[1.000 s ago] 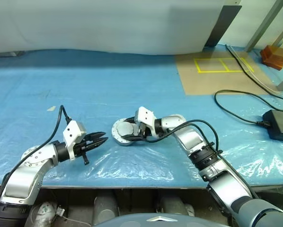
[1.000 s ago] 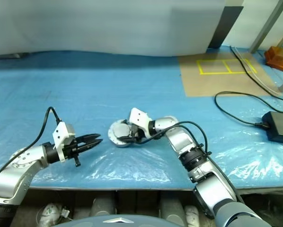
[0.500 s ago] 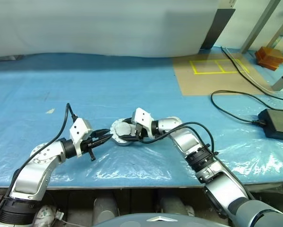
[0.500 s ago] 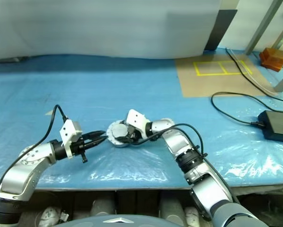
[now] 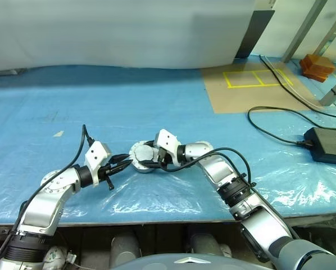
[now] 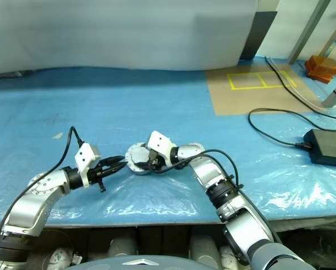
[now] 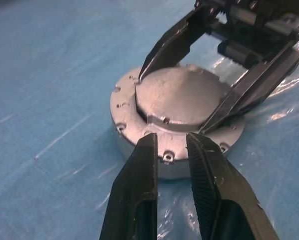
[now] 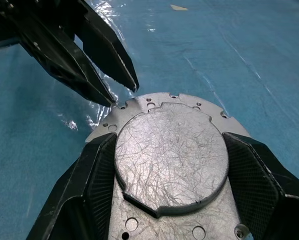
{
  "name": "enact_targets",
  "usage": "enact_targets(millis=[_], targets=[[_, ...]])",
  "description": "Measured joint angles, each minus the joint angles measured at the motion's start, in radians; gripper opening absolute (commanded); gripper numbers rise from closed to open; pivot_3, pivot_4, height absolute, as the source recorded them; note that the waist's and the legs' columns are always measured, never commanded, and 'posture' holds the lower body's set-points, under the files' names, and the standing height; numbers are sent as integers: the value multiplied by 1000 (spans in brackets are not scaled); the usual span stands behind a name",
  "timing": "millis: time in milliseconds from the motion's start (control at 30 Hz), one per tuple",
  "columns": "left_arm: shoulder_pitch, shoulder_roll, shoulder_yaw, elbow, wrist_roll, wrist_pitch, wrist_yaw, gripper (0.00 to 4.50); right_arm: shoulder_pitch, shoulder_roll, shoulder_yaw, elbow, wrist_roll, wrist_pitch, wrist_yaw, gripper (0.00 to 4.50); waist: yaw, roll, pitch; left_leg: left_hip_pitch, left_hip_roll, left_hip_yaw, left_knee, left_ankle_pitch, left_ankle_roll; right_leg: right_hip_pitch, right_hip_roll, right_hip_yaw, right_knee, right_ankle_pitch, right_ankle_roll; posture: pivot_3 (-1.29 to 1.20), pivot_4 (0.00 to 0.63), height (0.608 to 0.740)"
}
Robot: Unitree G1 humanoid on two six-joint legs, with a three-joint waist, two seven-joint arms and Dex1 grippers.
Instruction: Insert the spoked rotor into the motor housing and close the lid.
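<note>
Gripping: the right gripper point(image 8: 170, 165) is clamping its two fingers on opposite sides of the raised round plate point(image 8: 170, 155) atop the housing point(image 5: 143, 157).
Housing: held a little above the blue sheet point(image 5: 100, 107), near the front edge of the table, its flange ringed with small screw holes and its top closed by that scratched grey plate.
Right fingers: lying spread wide around the plate, one on each side, touching its rim.
Left gripper: the left gripper point(image 7: 170, 145) is pointing at the near side of the housing, fingers standing narrowly apart with nothing between them, tips just at the flange; whether they are touching it cannot be told.
Arms: both are reaching in toward the housing, the left from the robot's left, the right curling round from the right.
Elsewhere: a black power brick point(image 5: 326, 143) with its cable is lying well off to the right, beside a brown board point(image 5: 252, 93) marked with yellow tape.
</note>
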Motion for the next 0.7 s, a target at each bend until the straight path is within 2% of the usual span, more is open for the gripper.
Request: enact_targets(millis=[100,700], targets=[[-6,-21,-1,25,-5,-17,-5,29,-1,-2,1,2,0,0,5,2964,1,0,-3,0,0,0,0,0,0,0,0,0,-1,0,0,0,150,740],[-19,-47,-41,96,14,-99,-17,29,13,-15,2,-11,0,3,7,2964,4,3,-10,1,-1,0,-6,0,0,-3,-1,0,-12,0,1,0,150,740]])
